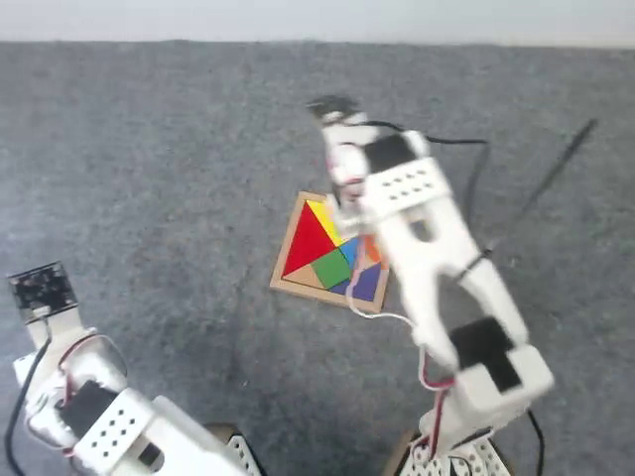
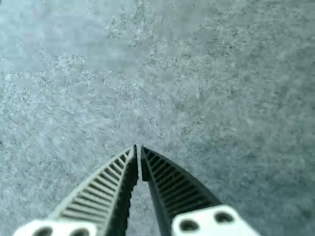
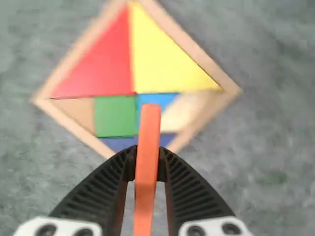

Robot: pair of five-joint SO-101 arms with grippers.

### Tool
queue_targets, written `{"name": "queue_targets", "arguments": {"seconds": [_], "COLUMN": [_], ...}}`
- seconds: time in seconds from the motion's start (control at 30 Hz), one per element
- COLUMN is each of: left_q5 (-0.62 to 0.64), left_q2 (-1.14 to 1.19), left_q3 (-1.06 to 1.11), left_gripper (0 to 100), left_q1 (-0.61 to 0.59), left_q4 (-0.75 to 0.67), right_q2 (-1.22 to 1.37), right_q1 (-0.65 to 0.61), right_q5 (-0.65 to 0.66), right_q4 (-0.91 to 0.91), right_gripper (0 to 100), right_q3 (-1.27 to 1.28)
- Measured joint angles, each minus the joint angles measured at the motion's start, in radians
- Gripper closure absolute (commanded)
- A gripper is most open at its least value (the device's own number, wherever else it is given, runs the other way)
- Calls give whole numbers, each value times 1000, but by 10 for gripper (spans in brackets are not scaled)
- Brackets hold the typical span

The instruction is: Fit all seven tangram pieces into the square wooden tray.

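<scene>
Nearest, at 8 o'clock from the square wooden tray (image 1: 308, 292), the left gripper (image 2: 138, 150) is seen all but closed on nothing, over bare grey carpet (image 2: 206, 78). From 5 o'clock the right arm (image 1: 446, 288) is stretched over the tray, and its 3 o'clock corner is covered. An orange piece (image 3: 148, 128) is pinched on edge in the right gripper (image 3: 147, 151), above the blue piece (image 3: 158, 98) and beside a pale gap (image 3: 184, 113). The red piece (image 3: 101, 64), the yellow piece (image 3: 160, 56) and the green piece (image 3: 114, 116) are seated. Open carpet is left from 8 through 11 o'clock.
</scene>
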Motion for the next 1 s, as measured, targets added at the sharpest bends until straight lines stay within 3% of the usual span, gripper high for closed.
{"name": "queue_targets", "arguments": {"seconds": [0.2, 0.33, 0.63, 1.0], "left_q5": [-28, -75, -164, -167], "left_q2": [0, 0, 0, 0], "left_q3": [5, 21, 51, 51], "left_gripper": [987, 987, 987, 987], "left_q1": [6, 61, 152, 157], "left_q4": [0, 12, 87, 87], "right_q2": [-210, -230, 44, 203], "right_q1": [41, 64, 175, 175], "right_q5": [-46, -104, -264, -327], "right_q4": [-215, -304, -420, -422], "right_gripper": [990, 989, 989, 988], "right_q3": [354, 431, 359, 212]}}
